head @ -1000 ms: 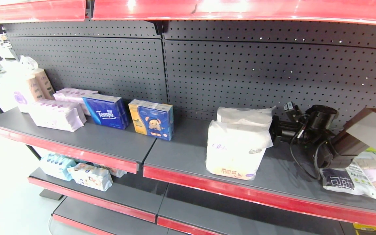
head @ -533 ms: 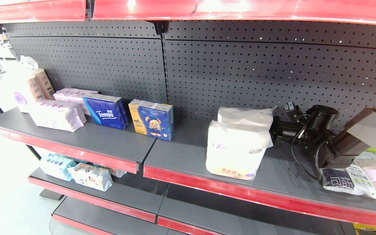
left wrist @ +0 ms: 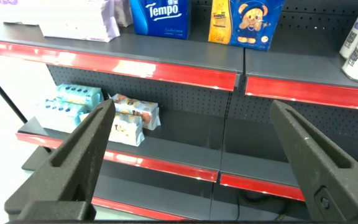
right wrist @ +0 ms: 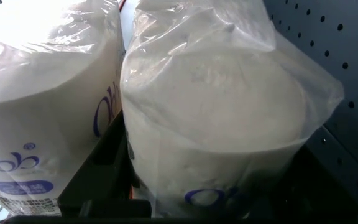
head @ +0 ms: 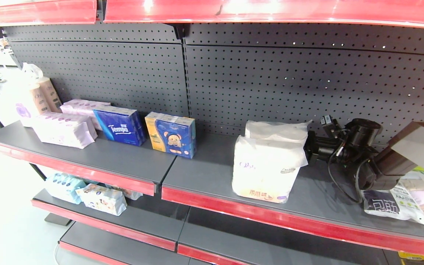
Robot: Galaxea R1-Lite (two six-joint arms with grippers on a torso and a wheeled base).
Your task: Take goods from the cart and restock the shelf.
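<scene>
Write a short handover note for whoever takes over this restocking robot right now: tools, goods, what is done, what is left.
Left tool: open, empty, held low facing the lower shelves.
Right tool: part open around the white roll pack, reaching in from its right side.
Goods: the pack stands upright on the middle shelf, at the back behind another white roll pack, apart from the yellow tissue pack on its left and the bagged goods on its right.
Done: pack appears set down on the shelf.
Left: finish opening the right tool, draw the arm back, fetch the next item from the cart.
</scene>
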